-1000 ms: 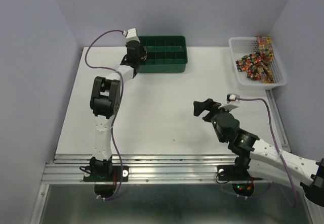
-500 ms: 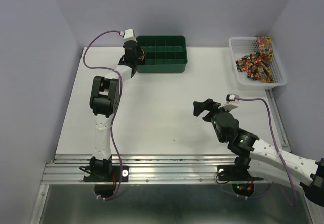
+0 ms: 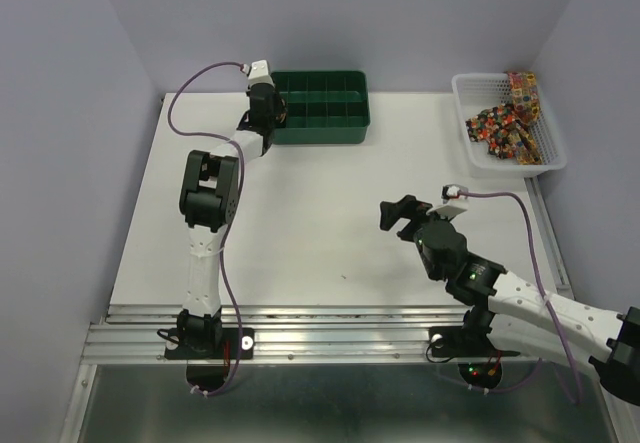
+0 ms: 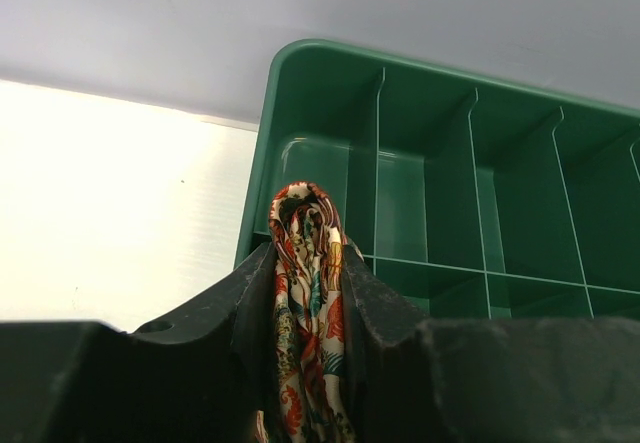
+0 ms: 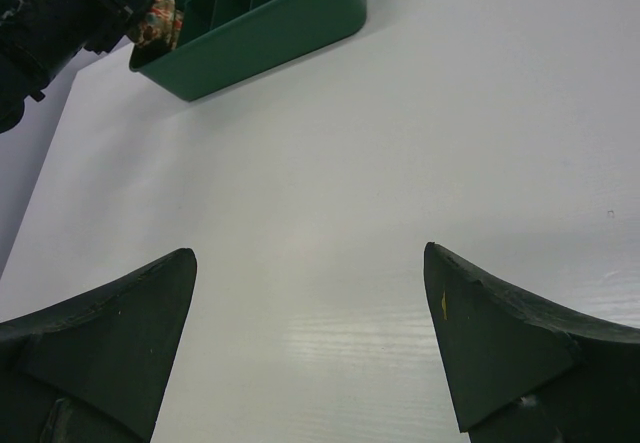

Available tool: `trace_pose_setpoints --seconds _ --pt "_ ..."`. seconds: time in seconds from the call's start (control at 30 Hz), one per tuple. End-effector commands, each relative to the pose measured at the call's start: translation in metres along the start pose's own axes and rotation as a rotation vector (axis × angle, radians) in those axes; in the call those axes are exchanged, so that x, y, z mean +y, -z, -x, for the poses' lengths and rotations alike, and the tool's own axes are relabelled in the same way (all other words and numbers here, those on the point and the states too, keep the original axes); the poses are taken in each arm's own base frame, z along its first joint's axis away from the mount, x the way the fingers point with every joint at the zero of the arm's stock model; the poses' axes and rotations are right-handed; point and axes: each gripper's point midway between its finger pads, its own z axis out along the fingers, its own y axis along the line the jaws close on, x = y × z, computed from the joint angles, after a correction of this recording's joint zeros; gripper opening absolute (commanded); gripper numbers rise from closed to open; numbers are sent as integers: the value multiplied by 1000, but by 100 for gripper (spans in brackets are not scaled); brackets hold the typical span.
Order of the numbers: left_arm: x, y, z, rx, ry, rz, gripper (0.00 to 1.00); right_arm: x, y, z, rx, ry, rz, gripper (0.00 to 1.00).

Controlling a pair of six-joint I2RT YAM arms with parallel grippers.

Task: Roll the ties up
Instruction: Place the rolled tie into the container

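A white table (image 3: 330, 193) fills the floor of a booth with pale lavender walls (image 3: 400, 13). The left arm (image 3: 205, 223) reaches from its base at 7 o'clock up to the 11 o'clock corner. The right arm (image 3: 510, 298) stretches from 5 o'clock in toward the middle right. A green compartment tray (image 3: 320, 135) sits at 12 o'clock against the far edge. A white mesh basket (image 3: 515, 168) stands at 2 o'clock on the right edge, with the loose ties (image 3: 500, 128) heaped inside it, one draped over its far rim. The right gripper (image 5: 309, 253) hangs over bare table at about 4 o'clock, its fingers spread wide with nothing between them. The left gripper (image 4: 308, 258) is at the tray's left end, its fingers pinching the held tie (image 4: 308, 313), a bundled strip of red, tan and brown print. The strip's top pokes out above the fingertips, by the corner compartment. Whether it touches the tray cannot be told.
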Motion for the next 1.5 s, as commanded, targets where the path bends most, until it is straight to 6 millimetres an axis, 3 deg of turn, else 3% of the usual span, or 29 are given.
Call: trace_pose_setpoints --seconds 0.0,0.03,0.23,0.27,0.37,0.63,0.93,1.03,1.27,1.33,1.47 --pt "-6 6 32 -71 8 19 0 11 -1 24 -62 -50 18 100" --pt "-1 5 23 -43 15 45 0 10 0 24 -63 -52 16 100" --pt "-4 7 18 -2 18 78 0 11 3 28 -71 -70 27 100" --pt "0 7 7 33 8 98 0 11 3 29 -74 -77 30 100" --pt "3 7 -1 68 16 115 0 11 6 31 -80 -91 39 100" --pt "-7 12 -11 109 -30 127 0 10 11 35 -84 -116 51 100" --pt "-3 15 -29 184 -5 181 0 10 17 41 -93 -153 62 100" --pt "5 18 -56 246 -11 249 0 8 19 43 -102 -180 68 100" --pt "5 36 -57 219 50 351 0 10 26 47 -106 -227 103 100" --pt "-3 43 -56 204 49 352 0 11 28 48 -105 -235 115 100" --pt "-2 40 -59 221 59 343 0 12 31 49 -99 -256 132 100"
